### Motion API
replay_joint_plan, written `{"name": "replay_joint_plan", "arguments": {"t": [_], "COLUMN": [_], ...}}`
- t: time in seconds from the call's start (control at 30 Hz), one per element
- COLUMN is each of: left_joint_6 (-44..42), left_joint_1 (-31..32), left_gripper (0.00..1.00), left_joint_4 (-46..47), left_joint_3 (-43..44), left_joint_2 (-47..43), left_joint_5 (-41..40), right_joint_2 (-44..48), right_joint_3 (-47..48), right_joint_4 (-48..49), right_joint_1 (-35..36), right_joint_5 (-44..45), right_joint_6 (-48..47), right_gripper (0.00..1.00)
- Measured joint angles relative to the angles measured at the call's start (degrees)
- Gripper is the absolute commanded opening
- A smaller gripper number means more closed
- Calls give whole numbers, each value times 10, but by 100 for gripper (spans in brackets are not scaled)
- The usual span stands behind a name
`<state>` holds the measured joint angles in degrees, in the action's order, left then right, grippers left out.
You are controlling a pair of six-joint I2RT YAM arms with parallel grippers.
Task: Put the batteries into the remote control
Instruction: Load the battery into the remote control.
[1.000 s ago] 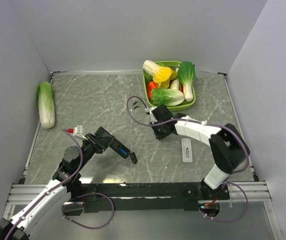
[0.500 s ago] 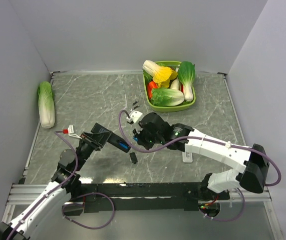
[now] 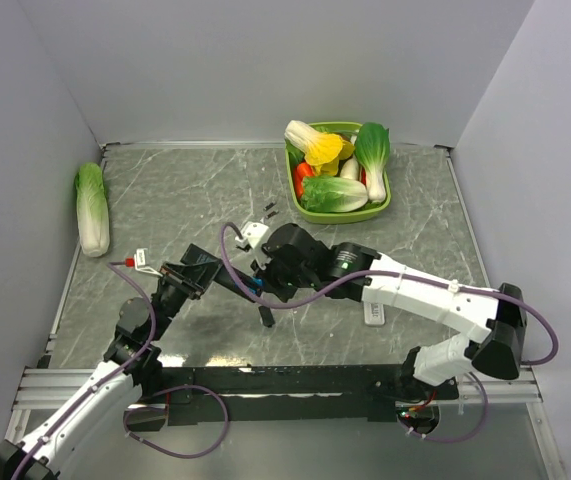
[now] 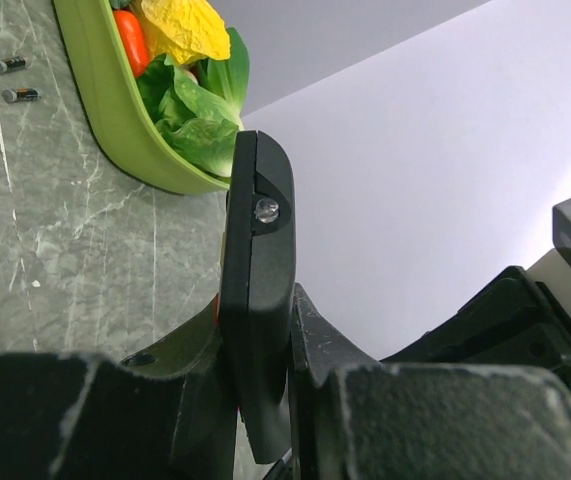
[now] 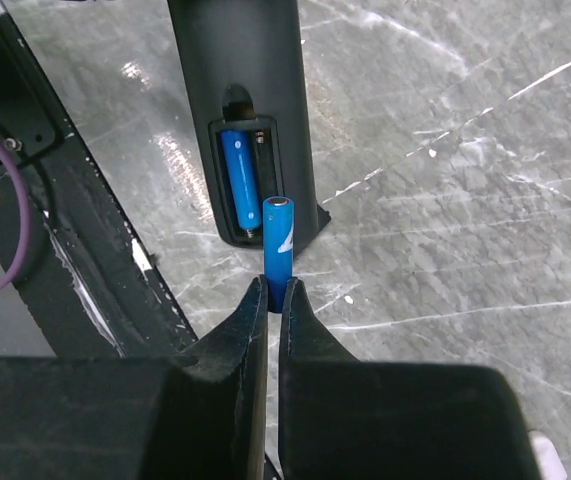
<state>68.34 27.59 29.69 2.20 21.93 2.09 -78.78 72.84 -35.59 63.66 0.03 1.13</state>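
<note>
My left gripper (image 3: 203,276) is shut on the slim black remote control (image 3: 230,284) and holds it tilted above the table; the left wrist view shows the remote (image 4: 257,280) edge-on between the fingers. Its back compartment is open, with one blue battery (image 5: 238,180) lying in the left slot and the right slot empty. My right gripper (image 3: 268,281) is shut on the second blue battery (image 5: 278,240), held upright just in front of the compartment's lower edge.
A small dark cover piece (image 3: 267,317) lies on the table below the remote. A white remote (image 3: 373,311) lies to the right. Two tiny dark bits (image 3: 270,210) lie near a green basket (image 3: 382,207) of vegetables. A cabbage (image 3: 92,208) lies at far left.
My right arm swung left from the table's middle to the remote, carrying the blue battery. My left gripper stayed on the remote and shifted slightly up.
</note>
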Motion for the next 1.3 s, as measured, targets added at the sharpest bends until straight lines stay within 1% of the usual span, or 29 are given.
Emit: {"name": "replay_joint_plan", "arguments": {"t": [0.33, 0.73, 0.83, 0.87, 1.1, 1.3], "left_joint_6": [14, 20, 20, 20, 30, 35], "left_joint_1": [0, 0, 0, 0, 0, 0], "left_gripper": [1, 1, 1, 1, 1, 1], "left_joint_4": [14, 46, 48, 49, 69, 78], "left_joint_3": [0, 0, 0, 0, 0, 0], "left_joint_2": [23, 64, 68, 69, 87, 104], "left_joint_5": [0, 11, 11, 11, 16, 17], "right_joint_2": [-54, -95, -100, -102, -107, -120], "right_joint_3": [36, 73, 80, 83, 94, 105], "right_joint_4": [-40, -69, -77, -80, -93, -101], "right_joint_1": [4, 5, 5, 5, 5, 5], "right_joint_5": [0, 0, 0, 0, 3, 7], "right_joint_6": [-17, -28, -30, -31, -34, -36], "right_gripper": [0, 4, 6, 9, 13, 21]}}
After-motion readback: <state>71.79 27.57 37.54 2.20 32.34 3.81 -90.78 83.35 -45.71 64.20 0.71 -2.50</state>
